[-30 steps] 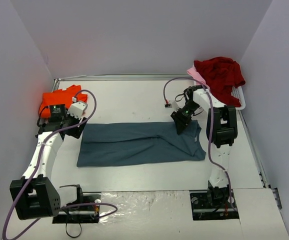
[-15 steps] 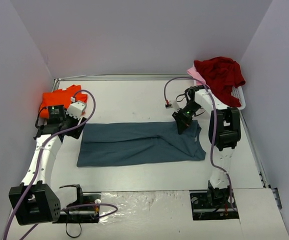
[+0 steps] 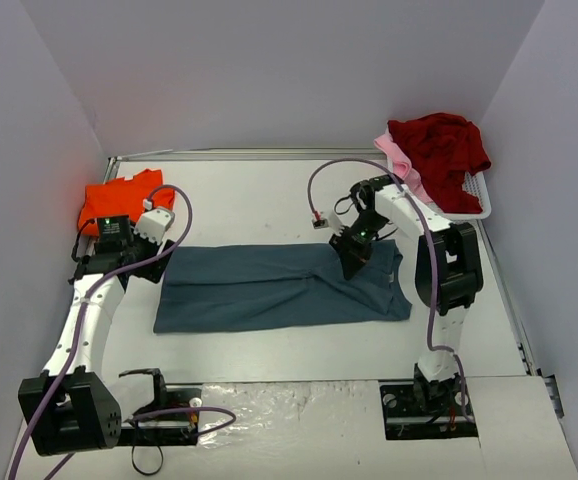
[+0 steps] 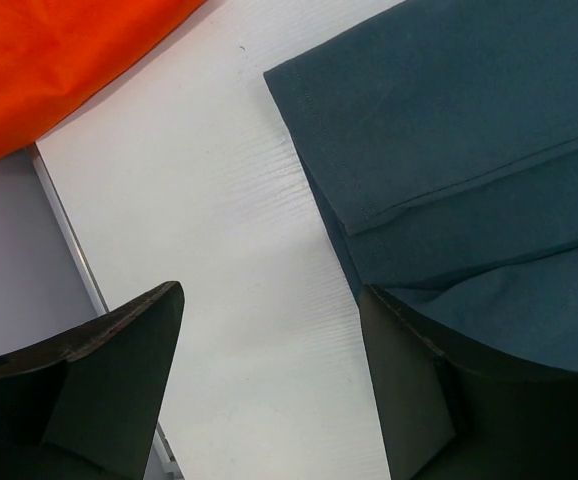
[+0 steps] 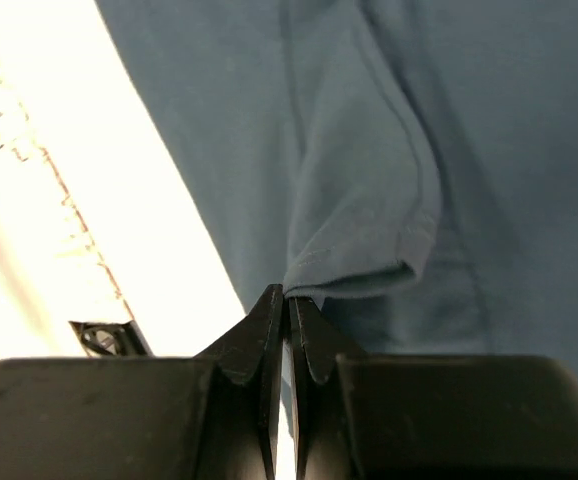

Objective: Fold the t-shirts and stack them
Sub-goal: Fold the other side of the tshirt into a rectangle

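White tabletop (image 3: pixel 269 190), enclosed by pale grey walls (image 3: pixel 269 70), carries a slate blue-grey cloth t-shirt (image 3: pixel 269 288) at its centre, lying flat as a long band folded lengthwise. In the right wrist view, the right gripper (image 5: pixel 289 300) jaws are pinched together on a raised sleeve hem of this shirt. In the left wrist view, the left gripper (image 4: pixel 269 300) jaws are wide apart over the shirt's left edge, with a bright orange cloth t-shirt (image 4: pixel 59 60) beyond. Only the top view shows a dark red t-shirt (image 3: pixel 439 145) heaped over a pale pink t-shirt (image 3: pixel 397 152) on a white plastic basket (image 3: pixel 477 200) at far right.
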You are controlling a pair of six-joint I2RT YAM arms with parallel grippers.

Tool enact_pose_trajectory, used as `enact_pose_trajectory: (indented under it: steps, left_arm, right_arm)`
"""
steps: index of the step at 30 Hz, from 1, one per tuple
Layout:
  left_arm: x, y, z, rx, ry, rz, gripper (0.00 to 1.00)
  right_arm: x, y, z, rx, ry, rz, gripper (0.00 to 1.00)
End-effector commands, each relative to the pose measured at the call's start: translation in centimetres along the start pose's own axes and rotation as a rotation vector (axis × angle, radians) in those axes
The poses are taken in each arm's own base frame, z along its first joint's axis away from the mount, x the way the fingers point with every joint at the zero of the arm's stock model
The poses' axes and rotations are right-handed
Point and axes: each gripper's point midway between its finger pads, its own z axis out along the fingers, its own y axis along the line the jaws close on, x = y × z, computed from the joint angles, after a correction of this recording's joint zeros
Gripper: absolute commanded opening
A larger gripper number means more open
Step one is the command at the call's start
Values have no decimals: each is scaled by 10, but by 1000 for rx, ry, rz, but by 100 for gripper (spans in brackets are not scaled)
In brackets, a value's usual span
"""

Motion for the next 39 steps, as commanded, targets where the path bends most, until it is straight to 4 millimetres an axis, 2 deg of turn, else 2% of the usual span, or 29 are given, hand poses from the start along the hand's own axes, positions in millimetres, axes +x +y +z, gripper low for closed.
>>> enact_pose_trajectory:
  steps: [1,8,9,14,22,28,39]
  left_arm:
    - [-7,2,-7,-12,-41,-10,70]
    - [-7,1,-6,-8,-40,-13,70]
    - [-8,1,-6,-7,-40,-12,70]
    - [-6,0,-5,-3,-38,-17,70]
    - [-4,-3,-2,8,-31,-31,70]
    - [-1,-3,-4,-1,-24,-32,70]
    - [-3,-2,-7,-7,-32,-41,70]
  right_arm:
    - [9,36,-5,-68,39,15,0]
    - [27,57,6,-127,123,-5,3]
    - [29,60,8,-129,138,-12,9]
    - [47,68,17,-147,207,-8,22]
    - [42,76,25,-189,192,-26,31]
    - [38,89,40,-241,218,-57,35]
    - [48,104,47,-260,279,-74,42]
